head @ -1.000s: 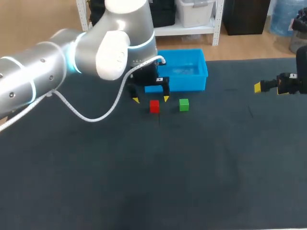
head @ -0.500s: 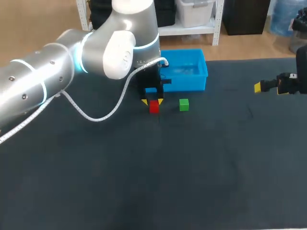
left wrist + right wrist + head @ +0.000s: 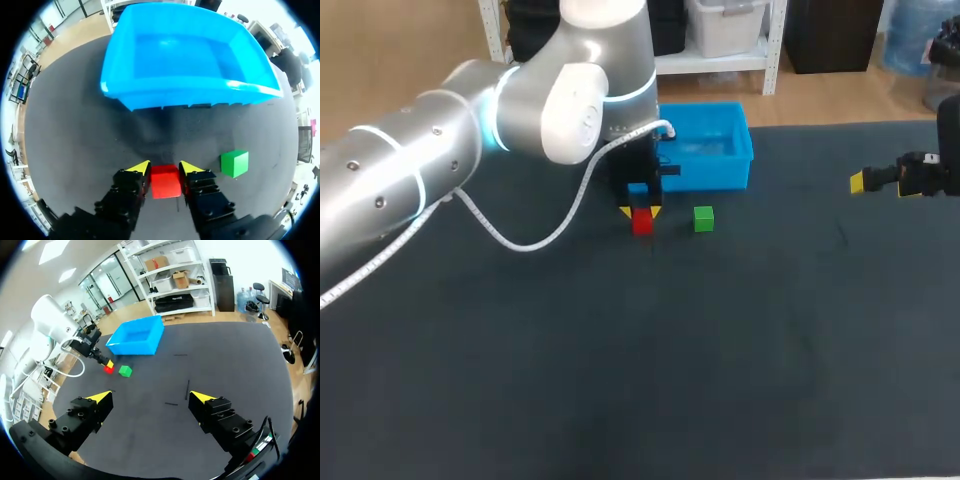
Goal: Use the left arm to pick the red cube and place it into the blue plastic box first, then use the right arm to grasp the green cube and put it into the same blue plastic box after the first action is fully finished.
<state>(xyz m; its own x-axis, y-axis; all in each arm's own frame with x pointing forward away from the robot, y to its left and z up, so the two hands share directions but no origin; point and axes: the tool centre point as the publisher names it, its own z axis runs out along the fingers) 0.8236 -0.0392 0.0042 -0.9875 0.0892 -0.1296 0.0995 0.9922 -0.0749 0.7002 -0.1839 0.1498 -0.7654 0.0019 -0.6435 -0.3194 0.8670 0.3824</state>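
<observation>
Two yellow tips of the left gripper are clamped on opposite sides of the red cube, which rests on the table. The green cube lies near it, apart. The blue box stands ahead, empty. Risk: the hold is at the tips only, so the cube may slip on lifting; a low carry may strike the box wall. The right gripper hangs far off, fingers wide apart, empty.

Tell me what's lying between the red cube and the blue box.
Nothing: in the left wrist view only bare table lies between the red cube and the blue box. The green cube sits off to the side.
</observation>
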